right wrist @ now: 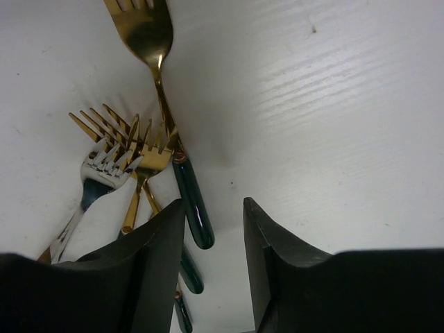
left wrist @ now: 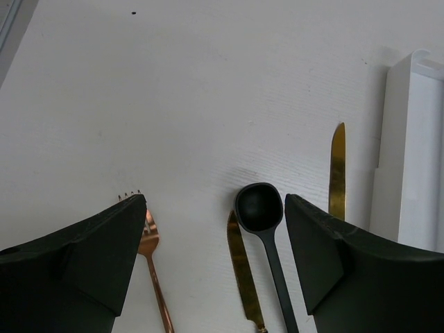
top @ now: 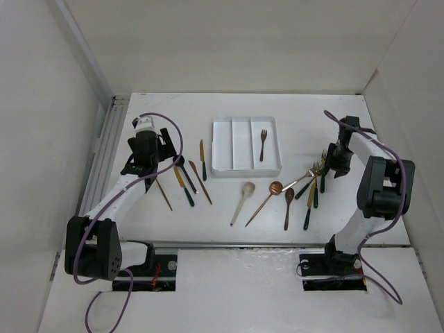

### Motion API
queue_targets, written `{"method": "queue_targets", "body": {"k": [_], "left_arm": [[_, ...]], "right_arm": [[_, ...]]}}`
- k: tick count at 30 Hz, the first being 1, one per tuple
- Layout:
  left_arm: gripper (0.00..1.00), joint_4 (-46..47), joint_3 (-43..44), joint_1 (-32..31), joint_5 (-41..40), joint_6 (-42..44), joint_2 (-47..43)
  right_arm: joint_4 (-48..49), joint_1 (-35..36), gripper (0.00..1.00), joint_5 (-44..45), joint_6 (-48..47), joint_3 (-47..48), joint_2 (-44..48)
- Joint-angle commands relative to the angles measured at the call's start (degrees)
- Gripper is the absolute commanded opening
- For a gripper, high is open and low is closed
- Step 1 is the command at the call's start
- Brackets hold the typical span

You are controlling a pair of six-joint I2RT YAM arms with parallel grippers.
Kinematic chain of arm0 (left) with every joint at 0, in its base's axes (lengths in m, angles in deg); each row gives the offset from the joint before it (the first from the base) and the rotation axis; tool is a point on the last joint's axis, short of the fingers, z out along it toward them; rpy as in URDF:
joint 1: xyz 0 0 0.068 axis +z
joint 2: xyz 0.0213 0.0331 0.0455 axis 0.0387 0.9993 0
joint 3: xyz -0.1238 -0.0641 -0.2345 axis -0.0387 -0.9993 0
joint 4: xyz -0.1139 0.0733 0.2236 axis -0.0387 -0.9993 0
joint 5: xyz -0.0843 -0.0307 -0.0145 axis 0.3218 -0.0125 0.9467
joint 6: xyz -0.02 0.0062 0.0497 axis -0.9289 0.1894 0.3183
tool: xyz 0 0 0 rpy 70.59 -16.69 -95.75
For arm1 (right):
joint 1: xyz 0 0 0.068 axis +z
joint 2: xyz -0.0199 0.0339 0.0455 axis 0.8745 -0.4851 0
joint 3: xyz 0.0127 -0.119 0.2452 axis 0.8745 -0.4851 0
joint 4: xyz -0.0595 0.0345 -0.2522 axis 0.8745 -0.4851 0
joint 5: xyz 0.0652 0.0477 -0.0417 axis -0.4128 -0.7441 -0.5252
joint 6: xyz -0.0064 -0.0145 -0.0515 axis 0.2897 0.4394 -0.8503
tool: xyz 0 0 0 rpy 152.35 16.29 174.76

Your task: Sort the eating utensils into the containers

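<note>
The left gripper [left wrist: 215, 208] is held wide apart, with the black spoon [left wrist: 259, 207] seen between its fingers, not gripped. The right gripper [right wrist: 213, 208] is apart and empty; a green-handled fork [right wrist: 191, 198] lies beside one finger.

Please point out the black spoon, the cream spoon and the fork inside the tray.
black spoon [left wrist: 259, 207], left wrist view, on its bowl.
cream spoon [top: 248, 188], top view, on its bowl.
fork [top: 262, 150] in the tray [top: 223, 146], top view, on its handle.
</note>
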Motion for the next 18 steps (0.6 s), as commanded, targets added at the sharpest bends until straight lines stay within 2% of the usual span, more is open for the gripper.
{"method": "queue_targets", "body": {"k": [1, 8, 10, 13, 14, 16, 18], "left_arm": [[0.78, 2.21, -1.13, -0.06, 0.27, 0.06, -1.90], [0.78, 2.21, -2.26, -0.06, -0.24, 0.06, -2.42], [0.78, 2.21, -2.27, -0.06, -0.25, 0.06, -2.42], [0.79, 2.21, -2.27, -0.06, -0.25, 0.06, -2.95], [0.79, 2.21, -2.27, -0.06, -0.25, 0.06, -2.95], [0.79, 2.21, -2.27, -0.06, -0.25, 0.06, -2.95], [0.79, 2.21, -2.79, -0.06, -0.77, 0.06, -2.95]], "right_arm": [[1.34, -0.11, 0.45, -3.89, -1.55, -0.06, -2.95], [1.87, -0.11, 0.45, -1.97, -1.03, -0.06, -6.12], [2.40, -0.11, 0.41, -1.18, -0.42, 0.47, -6.12], [2.40, -0.11, 0.28, 1.10, -0.42, 1.17, -6.65], [2.40, -0.11, 0.14, 1.72, -0.42, 1.17, -6.65], [2.40, -0.11, 0.00, 4.44, -0.42, 1.70, -6.65], [2.40, -0.11, 0.00, 7.25, 0.19, 1.70, -6.04]]}}
